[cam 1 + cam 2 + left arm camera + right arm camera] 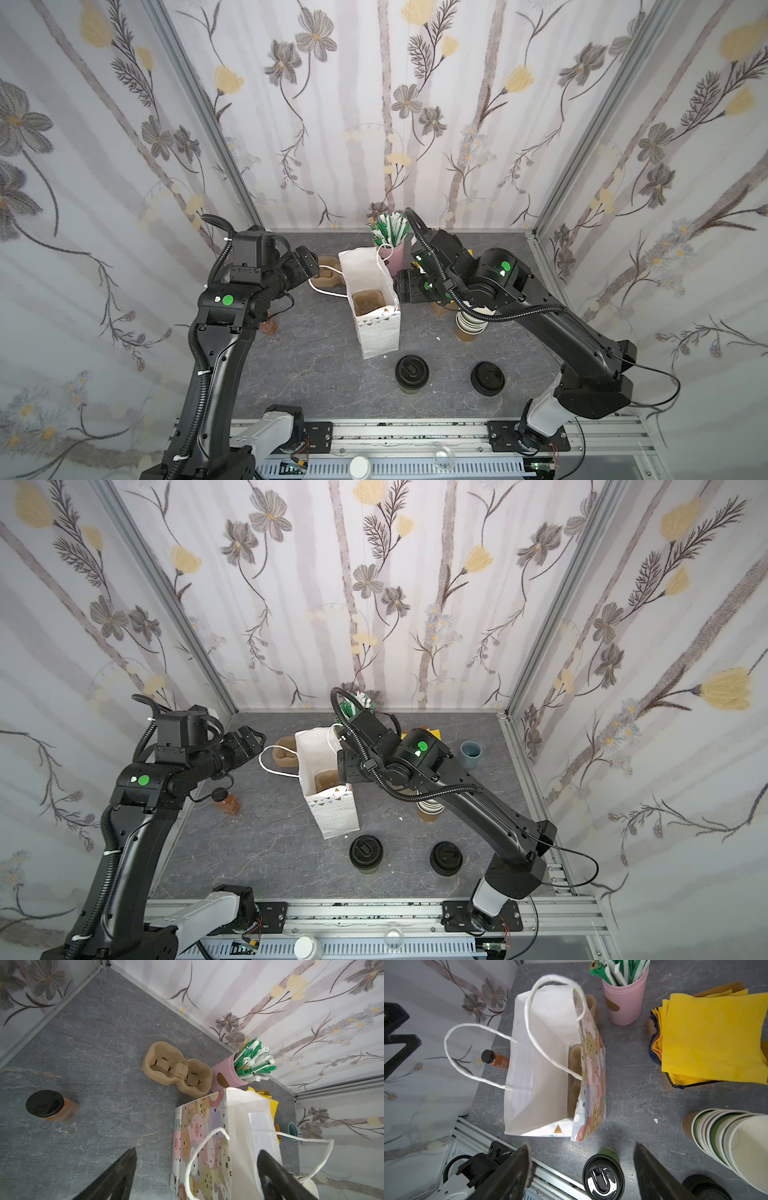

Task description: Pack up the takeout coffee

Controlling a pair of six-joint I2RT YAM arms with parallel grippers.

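You worked on a grey, marble-like table (316, 374) closed on three sides by walls (374, 104) with flower wallpaper; a metal rail (415, 428) ran along the near edge. The takeout coffee (411, 372) stood upright on the table, near the front, just before the open paper bag (380, 338) and left of the pile of black lids (487, 377). The fingers of the left gripper (197, 1150) stood wide apart beside the bag's cord handle and held nothing. The fingers of the right gripper (581, 1145) were also apart and empty, close to the right side of the bag's rim.
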